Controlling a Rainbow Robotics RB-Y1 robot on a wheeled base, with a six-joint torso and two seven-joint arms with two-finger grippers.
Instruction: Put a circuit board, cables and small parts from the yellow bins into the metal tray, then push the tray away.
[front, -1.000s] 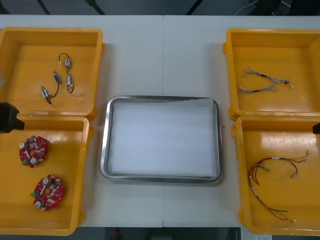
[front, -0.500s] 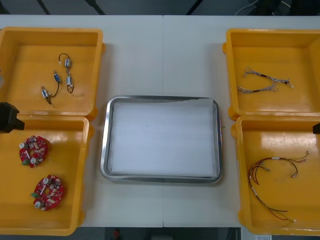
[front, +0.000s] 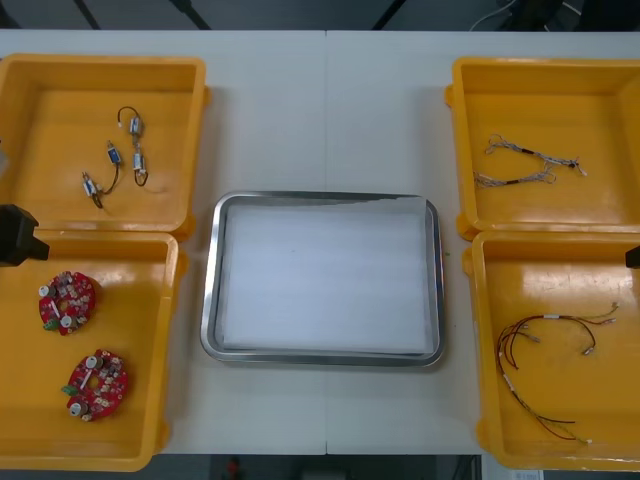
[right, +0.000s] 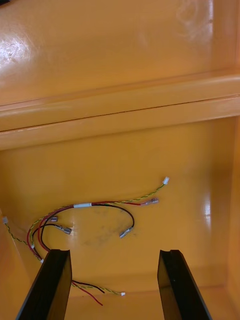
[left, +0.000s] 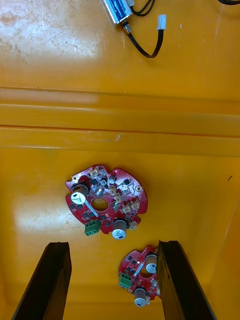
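Front view: four yellow bins (front: 100, 62), two red circuit boards (front: 67, 302) (front: 96, 384), one metal tray (front: 325, 197), white inside. Nothing has moved in the last second.
Both boards lie in the near left bin (front: 140, 330), with the left gripper (left: 112, 245) spread wide above them. The right gripper (right: 114, 252), just as wide, hangs over the red and yellow cables (right: 100, 205) in the near right bin (front: 600, 420). The far left bin (front: 60, 90) holds small metal parts (front: 134, 125), and the far right bin (front: 600, 110) holds grey cables (front: 530, 165).
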